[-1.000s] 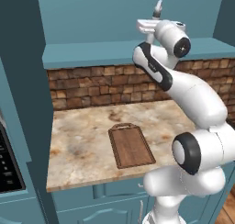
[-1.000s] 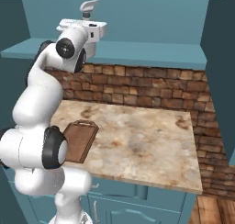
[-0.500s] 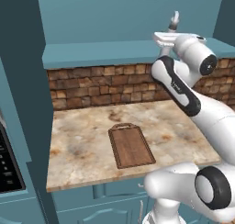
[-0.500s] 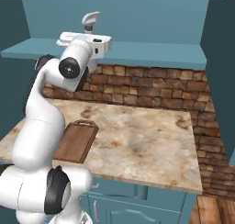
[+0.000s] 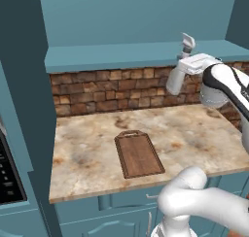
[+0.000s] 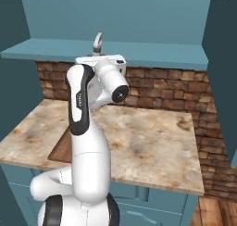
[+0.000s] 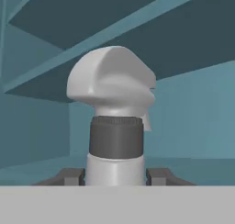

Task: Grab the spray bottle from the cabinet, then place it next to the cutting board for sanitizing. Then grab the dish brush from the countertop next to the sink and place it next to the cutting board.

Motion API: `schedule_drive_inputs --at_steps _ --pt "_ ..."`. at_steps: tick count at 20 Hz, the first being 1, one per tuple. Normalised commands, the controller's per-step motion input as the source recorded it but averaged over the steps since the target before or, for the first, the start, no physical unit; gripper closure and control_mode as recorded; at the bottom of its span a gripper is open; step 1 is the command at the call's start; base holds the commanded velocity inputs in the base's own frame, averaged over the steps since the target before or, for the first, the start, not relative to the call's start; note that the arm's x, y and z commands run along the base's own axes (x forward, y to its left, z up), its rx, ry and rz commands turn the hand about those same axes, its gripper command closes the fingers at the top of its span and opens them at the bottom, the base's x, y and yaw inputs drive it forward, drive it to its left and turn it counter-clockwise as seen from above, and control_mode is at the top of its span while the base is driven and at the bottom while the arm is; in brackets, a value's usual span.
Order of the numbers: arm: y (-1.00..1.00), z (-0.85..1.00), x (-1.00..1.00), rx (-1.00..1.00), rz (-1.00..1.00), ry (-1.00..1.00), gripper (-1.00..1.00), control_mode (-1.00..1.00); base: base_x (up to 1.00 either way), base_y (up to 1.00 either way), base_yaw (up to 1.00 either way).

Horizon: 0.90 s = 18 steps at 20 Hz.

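Claw [image 7: 116,176]: clenched on the spray bottle [image 7: 114,113]; in the hand view a dark finger [image 7: 69,176] sits tight against each side of the pale body just below the dark collar.
Spray bottle: held upright in the air, trigger head on top; in the left base view it [image 5: 178,72] hangs in front of the brick wall at about 2 o'clock from the cutting board [image 5: 138,154], its nozzle level with the teal shelf [image 5: 121,55].
Right base view: the nozzle [image 6: 97,43] pokes up above the white hand, with the shelf edge behind it.
Cutting board: lies flat on the marbled bench [image 5: 87,153], loop handle toward the wall, well below and apart from the bottle.
Step in hand: judging from the bottle's place, out of the cabinet and over the bench, this is the carry part of the first half of the task; the bottle is not yet set down.
Next move calls for: a descent toward bare bench just beside the board, likely its 3 o'clock side, where open stone [image 5: 194,139] lies under the arm.
Care needed: keep the tall slim bottle upright until its base rests on the stone, and land it off the raised rim, since it looks easy to tip.
Left to do: the dish brush half has not begun.
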Motion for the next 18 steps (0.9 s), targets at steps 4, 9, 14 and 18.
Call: schedule_drive_inputs --at_steps 4,9,14,18 --pt "-0.09 -0.59 0.03 -0.12 0.31 -0.04 1.00 -1.00 0.00 0.00 0.00" --pt "-0.26 -0.38 0.00 -0.07 0.28 0.01 1.00 -1.00 0.00 0.00 0.00" --pt "-0.21 -0.31 0.04 -0.15 0.27 0.00 1.00 -1.00 0.00 0.00 0.00" --pt "-0.34 -0.45 0.01 -0.12 0.18 -0.12 1.00 -1.00 0.00 0.00 0.00"
